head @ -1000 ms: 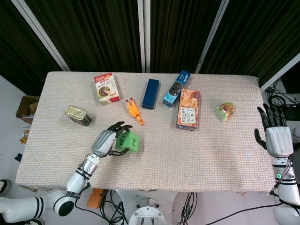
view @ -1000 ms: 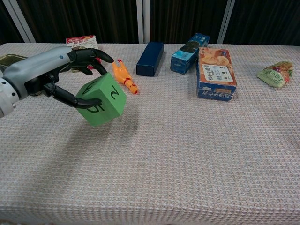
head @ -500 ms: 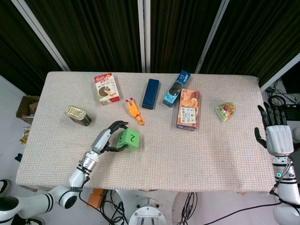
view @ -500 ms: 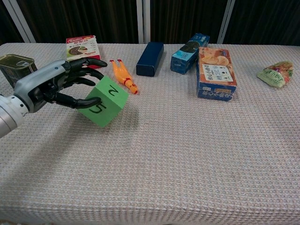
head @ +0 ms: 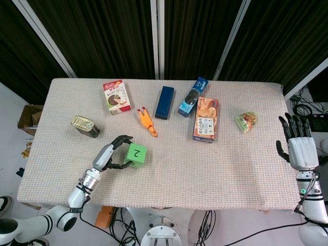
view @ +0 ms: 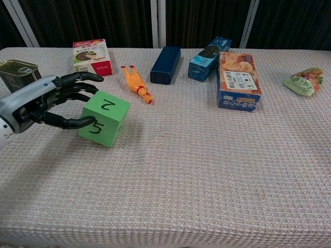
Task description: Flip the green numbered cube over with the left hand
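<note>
The green numbered cube (head: 136, 154) (view: 103, 119) is held tilted over the table's front left, with 2 on top and 5 facing the chest view. My left hand (head: 110, 156) (view: 41, 103) reaches it from the left. Its thumb touches the 5 face and its fingers curve around the cube's far left edge, so it still holds the cube. My right hand (head: 295, 148) hangs past the table's right edge with its fingers spread and nothing in it; the chest view does not show it.
A tin can (head: 85, 126) stands behind the left hand. Along the back lie a red box (head: 116, 96), a yellow rubber chicken (head: 147, 122), a dark blue box (head: 164, 102), a blue cookie pack (head: 192, 96), an orange box (head: 205, 119) and a green snack bag (head: 246, 121).
The left hand lowered the tilted cube and drew it left, still tilted in the hand with 2 up. The right hand barely moved.
</note>
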`<state>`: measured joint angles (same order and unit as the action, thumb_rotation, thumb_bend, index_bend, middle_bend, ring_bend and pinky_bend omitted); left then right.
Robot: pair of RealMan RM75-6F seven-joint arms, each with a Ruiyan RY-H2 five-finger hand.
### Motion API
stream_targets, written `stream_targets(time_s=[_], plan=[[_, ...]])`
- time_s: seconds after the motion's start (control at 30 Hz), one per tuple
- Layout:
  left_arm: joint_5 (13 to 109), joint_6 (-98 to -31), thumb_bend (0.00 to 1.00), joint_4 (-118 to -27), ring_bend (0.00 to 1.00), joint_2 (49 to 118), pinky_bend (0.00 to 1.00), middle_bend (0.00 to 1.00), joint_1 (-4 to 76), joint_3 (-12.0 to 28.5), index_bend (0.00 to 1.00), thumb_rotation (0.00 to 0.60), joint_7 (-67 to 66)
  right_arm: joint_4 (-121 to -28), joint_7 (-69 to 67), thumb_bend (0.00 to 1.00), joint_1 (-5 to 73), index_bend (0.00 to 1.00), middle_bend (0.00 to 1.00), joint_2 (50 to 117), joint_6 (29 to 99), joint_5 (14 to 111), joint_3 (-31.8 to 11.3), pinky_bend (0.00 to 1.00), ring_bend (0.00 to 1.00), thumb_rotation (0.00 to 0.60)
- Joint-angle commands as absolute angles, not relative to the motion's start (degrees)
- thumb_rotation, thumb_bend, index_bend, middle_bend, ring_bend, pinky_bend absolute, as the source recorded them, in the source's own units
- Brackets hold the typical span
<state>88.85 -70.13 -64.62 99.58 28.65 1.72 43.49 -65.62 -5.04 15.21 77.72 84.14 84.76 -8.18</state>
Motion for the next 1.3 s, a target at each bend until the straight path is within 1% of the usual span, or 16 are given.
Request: stream_targets(time_s=[0.03, 0.1, 0.23, 0.27, 0.3, 0.37, 0.5, 0.63, 0.77, 0.83, 0.9, 1.0, 1.07, 1.17, 1.3], plan=[[88.9, -70.5, 0.31, -64.5, 0.1, 99.0, 0.18, 0.42, 28.2, 1.3, 0.15, 0.6, 43.9, -66.0, -4.6, 0.39, 15.2, 0.0, 0.0, 77.7, 83.8, 84.7, -8.1, 0.0, 0.0, 0.6], [89.3, -70.8, 0.3, -64.7, 0.1, 98.4, 0.18, 0.35, 27.9, 0.8, 0.15, 0.6, 44.3, -66.3, -4.2, 0.39, 15.3, 0.0, 0.0, 77.6, 83.7, 84.7, -8.1, 0.0, 0.0, 0.6], [91.0, -72.1, 0.3, -64.8, 0.09, 97.3, 0.18, 0.12, 27.6, -0.2, 0.12, 0.6, 43.4, -67.1, -3.6, 0.4, 15.4, 0.0, 0.0, 77.5, 84.0, 84.9, -8.3, 0.0, 0.0, 0.6], [91.3, -72.2, 0.3, -64.8, 0.09, 97.1, 0.19, 0.08, 27.6, -0.4, 0.11, 0.6, 42.9, -67.2, -3.5, 0.4, 15.4, 0.0, 0.0, 77.5, 84.0, 84.9, -8.3, 0.0, 0.0, 0.6], [91.6, -72.4, 0.3, -64.8, 0.08, 96.9, 0.19, 0.04, 27.6, -0.7, 0.09, 0.6, 42.2, -67.3, -3.3, 0.4, 15.5, 0.0, 0.0, 77.5, 84.1, 85.0, -8.4, 0.0, 0.0, 0.6], [92.4, -72.5, 0.3, -64.5, 0.06, 96.4, 0.19, 0.01, 27.5, -1.4, 0.07, 0.6, 40.5, -67.5, -3.1, 0.4, 15.4, 0.0, 0.0, 77.4, 84.3, 85.0, -8.4, 0.0, 0.0, 0.6], [93.1, -72.6, 0.29, -64.1, 0.03, 95.9, 0.18, 0.0, 27.1, -2.4, 0.05, 0.6, 38.1, -68.0, -2.9, 0.4, 15.3, 0.0, 0.0, 77.1, 84.8, 85.2, -8.5, 0.0, 0.0, 0.6], [94.3, -74.6, 0.29, -64.4, 0.03, 95.3, 0.18, 0.0, 26.7, -2.7, 0.04, 0.6, 35.5, -68.8, -3.1, 0.41, 14.8, 0.0, 0.0, 76.4, 86.3, 85.4, -8.9, 0.0, 0.0, 0.6], [96.7, -76.9, 0.27, -68.0, 0.02, 92.9, 0.18, 0.0, 27.9, -1.6, 0.04, 0.6, 26.2, -70.0, -3.3, 0.43, 14.0, 0.0, 0.0, 74.6, 88.6, 85.6, -9.7, 0.0, 0.0, 0.6], [96.9, -74.9, 0.27, -72.4, 0.02, 90.3, 0.18, 0.0, 28.9, -1.4, 0.04, 0.6, 19.7, -71.1, -3.5, 0.43, 13.7, 0.0, 0.0, 73.5, 89.6, 85.4, -10.6, 0.0, 0.0, 0.6], [95.3, -70.4, 0.23, -79.9, 0.01, 86.2, 0.17, 0.0, 30.2, -1.2, 0.04, 0.6, 10.6, -73.0, -3.8, 0.43, 13.4, 0.0, 0.0, 71.9, 90.6, 84.9, -11.6, 0.0, 0.0, 0.6], [90.6, -65.1, 0.18, -89.8, 0.0, 82.2, 0.17, 0.03, 31.2, 0.1, 0.04, 0.6, -1.8, -75.4, -3.7, 0.43, 12.9, 0.0, 0.0, 69.9, 91.6, 84.9, -12.2, 0.0, 0.0, 0.6], [86.3, -62.1, 0.17, -94.0, 0.0, 81.0, 0.17, 0.05, 31.9, 1.4, 0.04, 0.6, -9.3, -76.3, -3.6, 0.43, 12.6, 0.0, 0.0, 69.2, 92.0, 85.0, -12.3, 0.0, 0.0, 0.6], [79.5, -58.4, 0.17, -98.2, 0.0, 80.3, 0.17, 0.05, 33.2, 2.8, 0.04, 0.6, -18.6, -76.5, -3.8, 0.43, 12.3, 0.0, 0.0, 69.0, 91.6, 85.1, -11.8, 0.0, 0.0, 0.6], [73.9, -56.9, 0.17, -100.9, 0.0, 80.7, 0.17, 0.08, 34.9, 3.8, 0.04, 0.6, -29.1, -75.6, -4.1, 0.43, 12.2, 0.0, 0.0, 69.5, 90.8, 84.9, -11.2, 0.0, 0.0, 0.6]])
